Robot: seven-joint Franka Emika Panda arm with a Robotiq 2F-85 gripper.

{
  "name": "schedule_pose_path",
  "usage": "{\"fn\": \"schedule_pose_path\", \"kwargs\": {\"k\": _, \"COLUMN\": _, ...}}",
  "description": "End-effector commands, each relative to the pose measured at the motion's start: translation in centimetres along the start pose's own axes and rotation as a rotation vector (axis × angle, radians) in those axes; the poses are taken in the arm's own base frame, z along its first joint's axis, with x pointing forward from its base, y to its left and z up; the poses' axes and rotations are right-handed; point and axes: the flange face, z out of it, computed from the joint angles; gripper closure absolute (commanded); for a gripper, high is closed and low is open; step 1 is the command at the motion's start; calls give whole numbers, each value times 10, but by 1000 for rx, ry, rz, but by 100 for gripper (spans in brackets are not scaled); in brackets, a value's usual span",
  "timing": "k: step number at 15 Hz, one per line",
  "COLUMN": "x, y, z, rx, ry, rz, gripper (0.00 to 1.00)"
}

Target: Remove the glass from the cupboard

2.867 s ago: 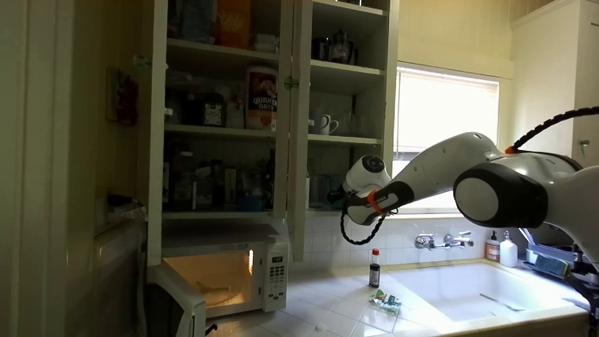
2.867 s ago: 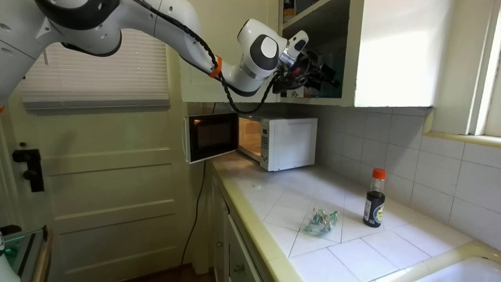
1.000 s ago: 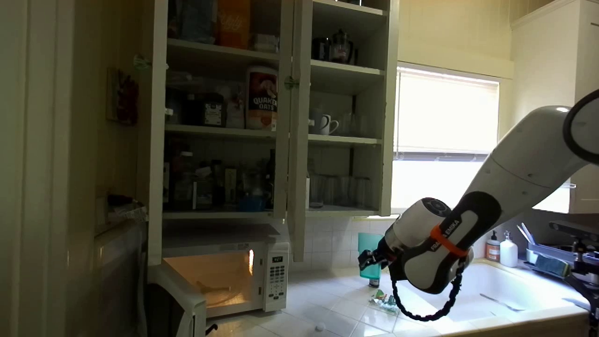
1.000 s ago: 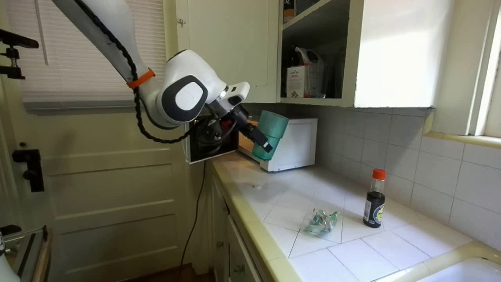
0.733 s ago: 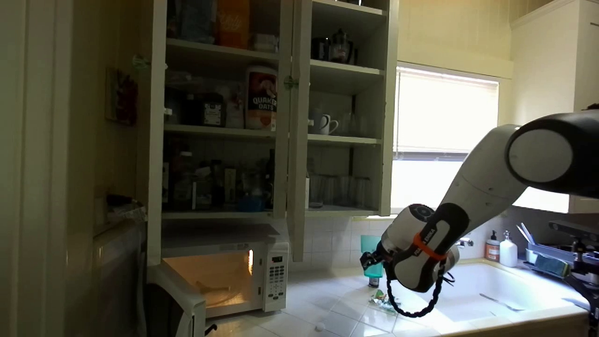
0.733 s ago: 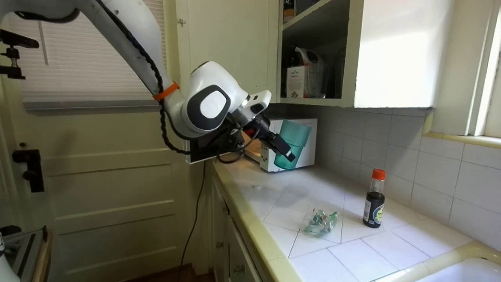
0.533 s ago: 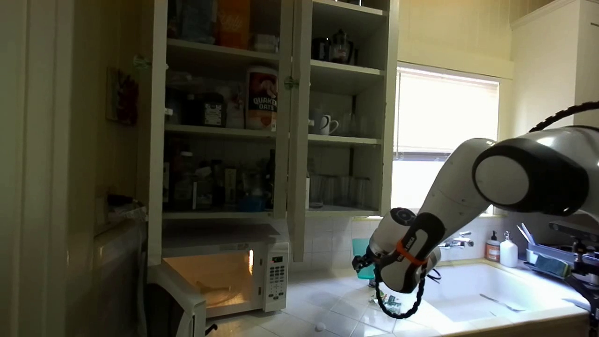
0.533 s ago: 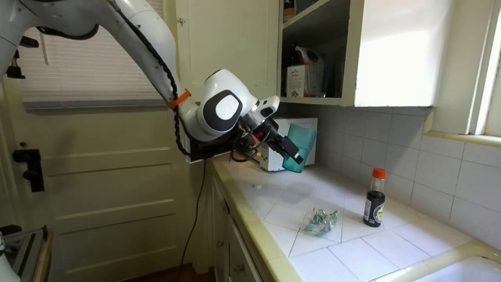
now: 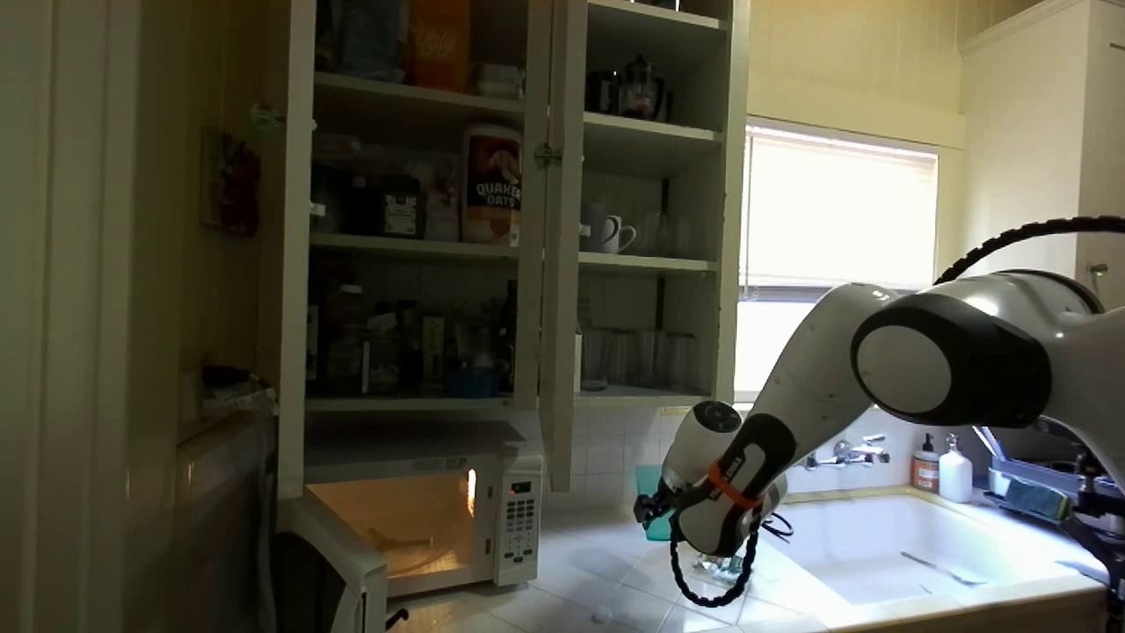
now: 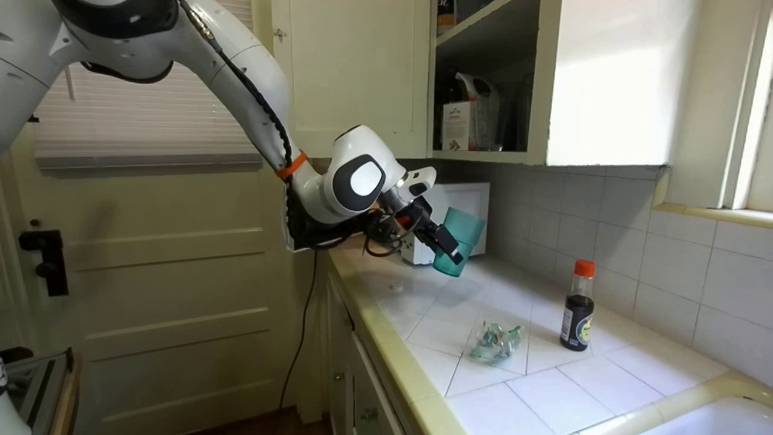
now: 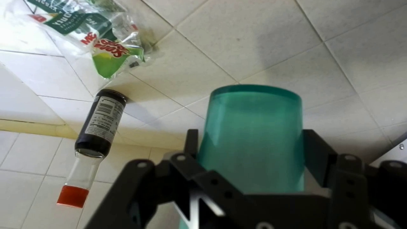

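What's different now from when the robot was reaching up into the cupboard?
The gripper has come out of the cupboard and down over the counter, shut on the glass, which it carries tilted. Over the last second both sank lower. Exactly when it grabbed the glass, I can't tell. The red-capped bottle, the crinkly wrapper and the open microwave stayed put.

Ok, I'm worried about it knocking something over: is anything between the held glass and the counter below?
Nothing visible: the tool holds the glass tilted above the counter tiles. The crumpled packet and red-capped bottle are off to one side, not between.
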Motion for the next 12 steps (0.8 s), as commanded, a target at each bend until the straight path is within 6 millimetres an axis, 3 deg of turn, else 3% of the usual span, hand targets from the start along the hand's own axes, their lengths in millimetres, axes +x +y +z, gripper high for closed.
{"fn": "schedule_pose_path", "kwargs": {"k": 1, "x": 0, "y": -3, "z": 8, "rx": -6, "ry": 4, "rz": -5, "gripper": 45}}
{"fn": "schedule_pose_path", "kwargs": {"k": 8, "x": -1, "y": -28, "z": 72, "rx": -90, "ry": 16, "rz": 23, "gripper": 45}}
{"fn": "schedule_pose_path", "kwargs": {"k": 12, "x": 8, "y": -37, "z": 96, "rx": -142, "ry": 45, "rz": 31, "gripper": 45}}
